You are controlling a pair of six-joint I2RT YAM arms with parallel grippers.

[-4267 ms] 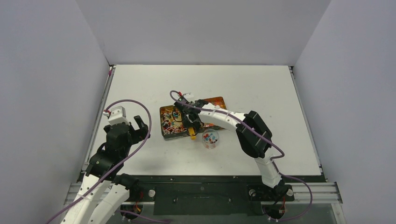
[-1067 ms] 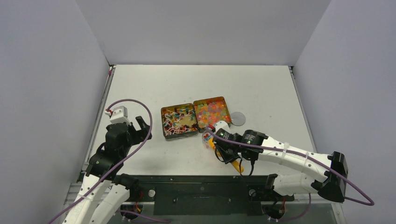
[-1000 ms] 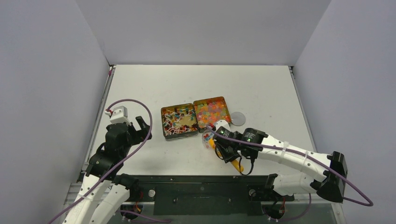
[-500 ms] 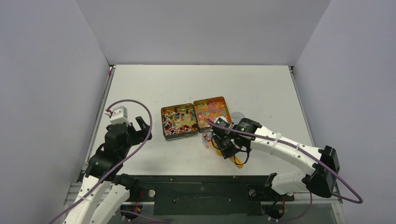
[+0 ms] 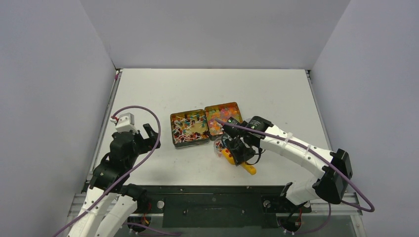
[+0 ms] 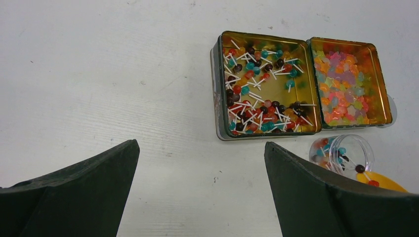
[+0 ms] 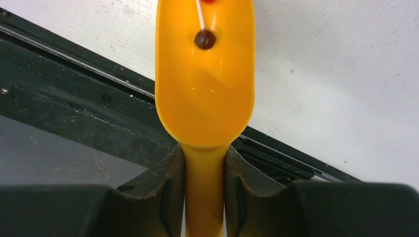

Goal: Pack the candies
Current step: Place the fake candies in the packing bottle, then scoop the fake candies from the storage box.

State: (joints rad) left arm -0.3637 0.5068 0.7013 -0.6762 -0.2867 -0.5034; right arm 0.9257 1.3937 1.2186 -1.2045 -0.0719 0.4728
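Orange scoop (image 7: 205, 98), gold tins (image 6: 304, 89), multicoloured candies (image 6: 251, 96), white table (image 6: 123, 74)

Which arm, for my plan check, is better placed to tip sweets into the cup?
Right. The right gripper holds the orange scoop, a sweet inside, beside the cup; the left gripper hangs open, away.

Tiny lollipops (image 6: 264, 91) with red, teal and dark heads on white sticks lie jumbled in the left tin (image 6: 216, 94), its gold floor showing between them. Orange, yellow, pink and green beads (image 6: 343, 84) cover the floor of the right tin (image 6: 382, 91). A few more lollipops sit in the clear cup (image 6: 363, 148) just beside that tin. One dark lollipop (image 7: 204, 39) lies in the orange scoop (image 7: 205, 98).
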